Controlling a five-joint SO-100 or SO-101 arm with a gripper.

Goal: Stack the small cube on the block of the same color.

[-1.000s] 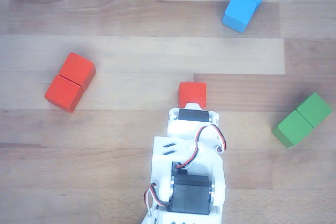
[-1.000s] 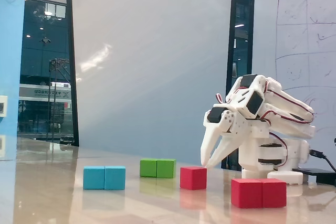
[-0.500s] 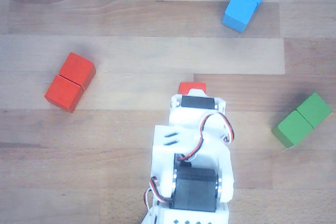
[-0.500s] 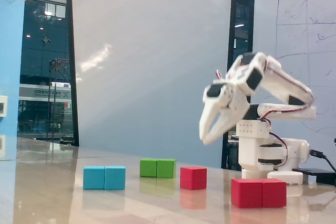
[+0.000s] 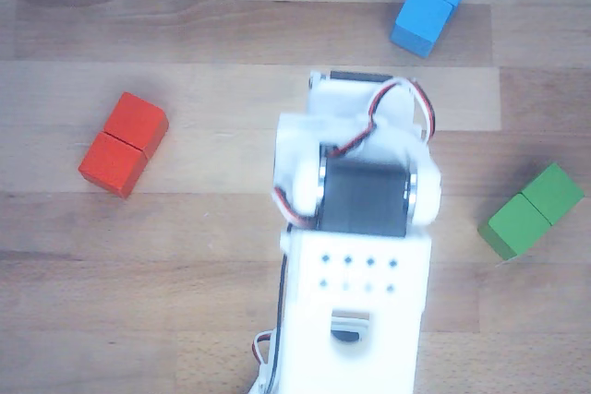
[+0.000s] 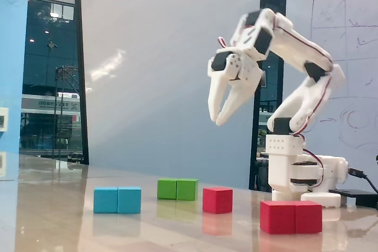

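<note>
In the fixed view the small cube [image 6: 217, 199], red, sits on the table between the green block and the red oblong block [image 6: 291, 216]. My gripper [image 6: 217, 121] hangs high above the small cube, pointing down, its fingertips meeting with nothing held. In the other view the white arm [image 5: 355, 228] covers the small cube and hides the gripper. The red block [image 5: 123, 143] lies well to the left of the arm there, seam across its middle.
A blue oblong block [image 5: 431, 2] lies at the top right and a green oblong block [image 5: 531, 210] at the right edge of the other view. In the fixed view the blue block [image 6: 117, 199] and green block [image 6: 177, 189] lie left of the small cube. The arm's base [image 6: 295, 169] stands at the right.
The arm has risen from low beside the small cube to high above it and stretched forward. In the other view it now covers the cube. No block has moved.
</note>
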